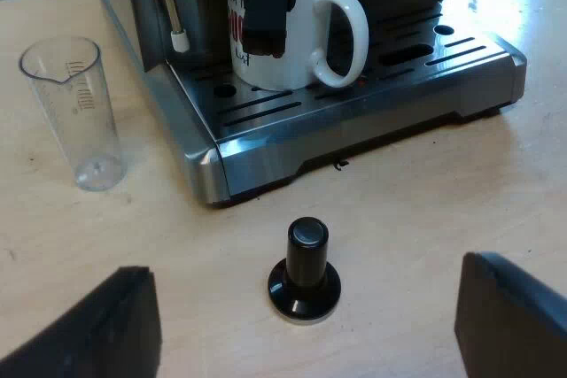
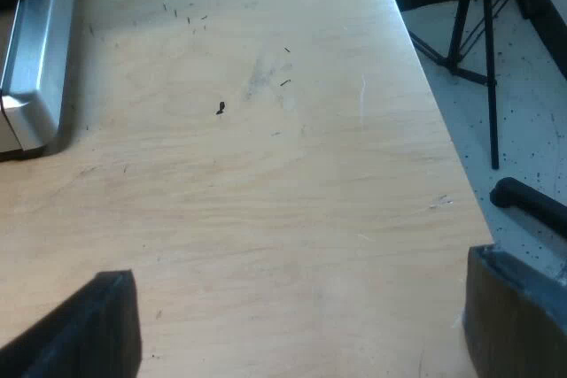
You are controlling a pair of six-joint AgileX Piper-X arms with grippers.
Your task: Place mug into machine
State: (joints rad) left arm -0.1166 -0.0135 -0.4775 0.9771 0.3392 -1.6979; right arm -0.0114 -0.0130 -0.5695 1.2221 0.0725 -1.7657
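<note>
Standing mug: white ceramic mug (image 1: 297, 33) with dark lettering, upright on the slotted steel drip tray (image 1: 354, 121) of the silver espresso machine (image 1: 190, 152), set back from the tray's front edge.
Left gripper (image 1: 306, 325): black fingers spread wide, empty, above the tamper.
Tamper (image 1: 305, 272): black knob, round base, upright on the pale wooden bench (image 1: 416, 210), near the tray's front edge.
Measuring glass (image 1: 75, 112): clear, upright, beside the tray's corner, not touching.
Right gripper (image 2: 301, 325): fingers spread, empty, near the bench's edge.
</note>
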